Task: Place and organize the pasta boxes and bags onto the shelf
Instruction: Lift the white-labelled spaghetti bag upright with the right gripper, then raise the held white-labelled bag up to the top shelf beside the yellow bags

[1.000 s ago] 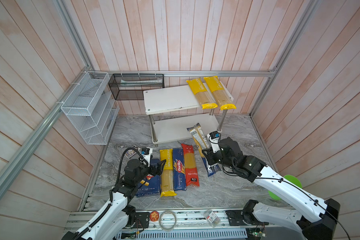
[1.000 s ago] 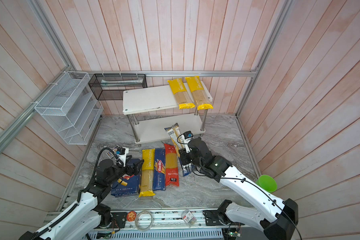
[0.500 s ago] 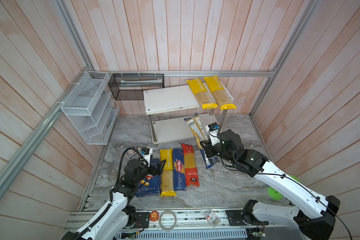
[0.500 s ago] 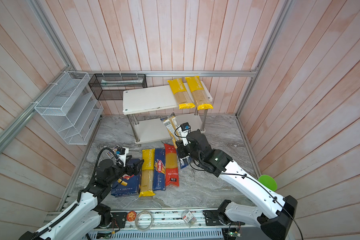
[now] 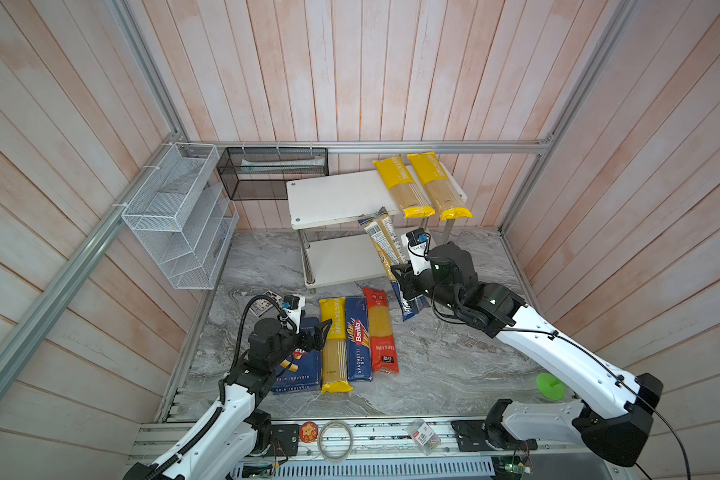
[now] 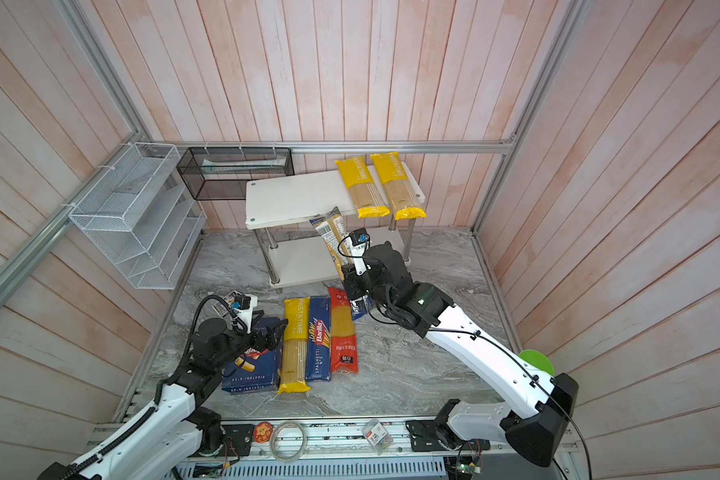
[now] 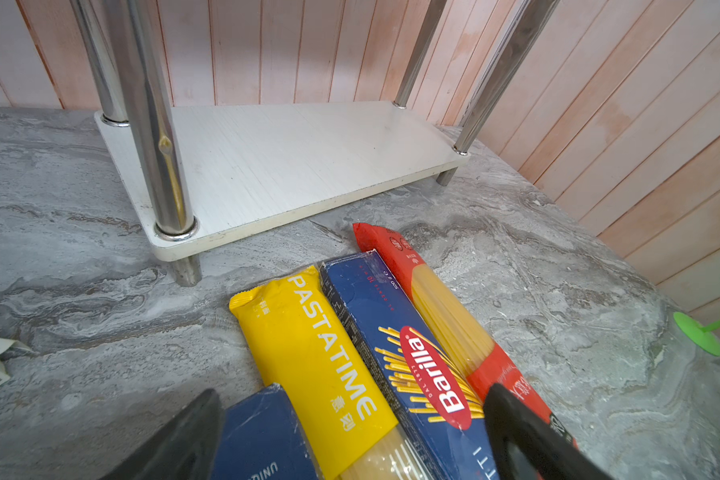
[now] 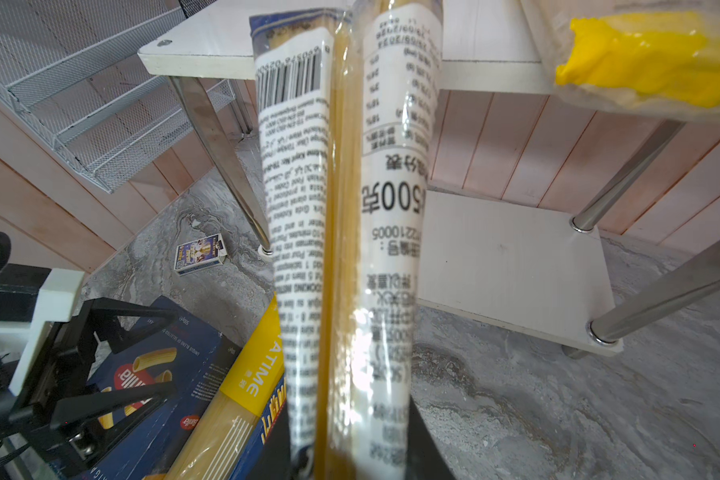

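My right gripper (image 5: 408,282) is shut on the lower part of the dark blue and clear bag (image 5: 385,241) with a white label. The bag tilts upward, its top end at the front edge of the shelf's (image 5: 337,199) upper board. Two yellow bags (image 5: 404,189) (image 5: 439,187) lie on that board's right side. On the floor lie the wide rigatoni box (image 5: 300,365), a yellow bag (image 5: 334,345), the spaghetti box (image 5: 357,345) and a red bag (image 5: 381,332), side by side. My left gripper (image 5: 319,332) hangs open over the rigatoni box and yellow bag (image 7: 308,345).
A white wire rack (image 5: 175,216) and a black mesh basket (image 5: 273,172) hang at the back left. A small card pack (image 5: 262,305) lies on the floor near the left arm. A green object (image 5: 551,384) sits by the right arm. The shelf's lower board (image 7: 292,158) is bare.
My right gripper has carried the labelled bag up and back toward the shelf, raising its top end to the upper board's edge. The left arm has not moved.
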